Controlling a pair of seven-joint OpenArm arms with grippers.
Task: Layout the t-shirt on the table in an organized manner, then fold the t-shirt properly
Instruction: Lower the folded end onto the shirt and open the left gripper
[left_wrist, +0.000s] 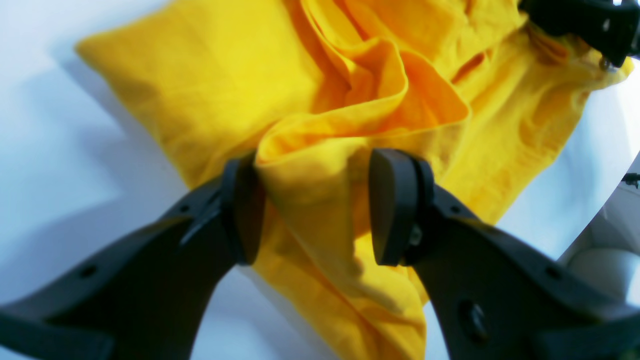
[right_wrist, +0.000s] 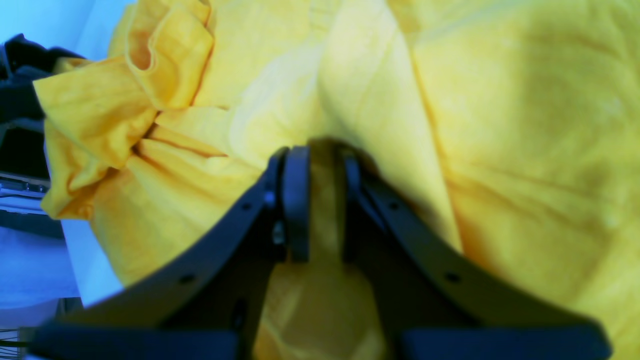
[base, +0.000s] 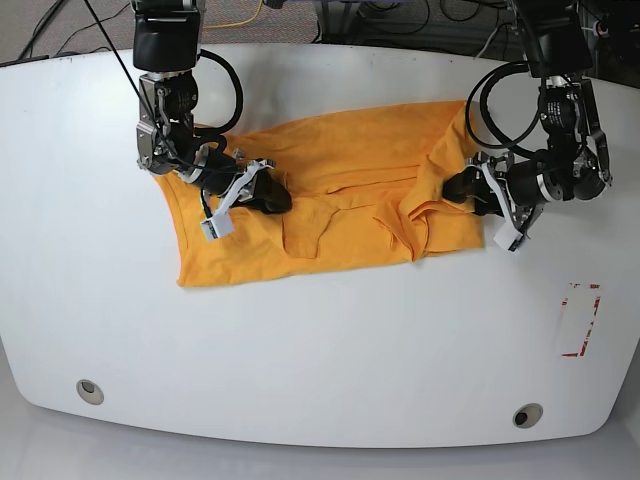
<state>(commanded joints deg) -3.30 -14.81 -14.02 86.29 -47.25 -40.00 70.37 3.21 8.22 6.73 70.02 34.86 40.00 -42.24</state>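
Spreading stage: t-shirt (base: 330, 205) rumpled at bench (base: 320, 350) centre; right hand (right_wrist: 320, 200) pinching cloth, left hand (left_wrist: 312, 207) parted around a fold; folding unstarted.

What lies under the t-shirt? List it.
Only the white table shows around the orange t-shirt, which lies rumpled on it. Anything beneath the cloth is covered. The right gripper pinches a fold; the left gripper straddles one, open.

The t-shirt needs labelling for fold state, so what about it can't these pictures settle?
- T-shirt lettering: not visible in any view; creases and folds may hide it.
- Left tool: cloth lies between its spread fingers, but contact is uncertain in the left wrist view.
- Right tool: the pinched cloth's layer count is blurred and shadowed in the right wrist view.
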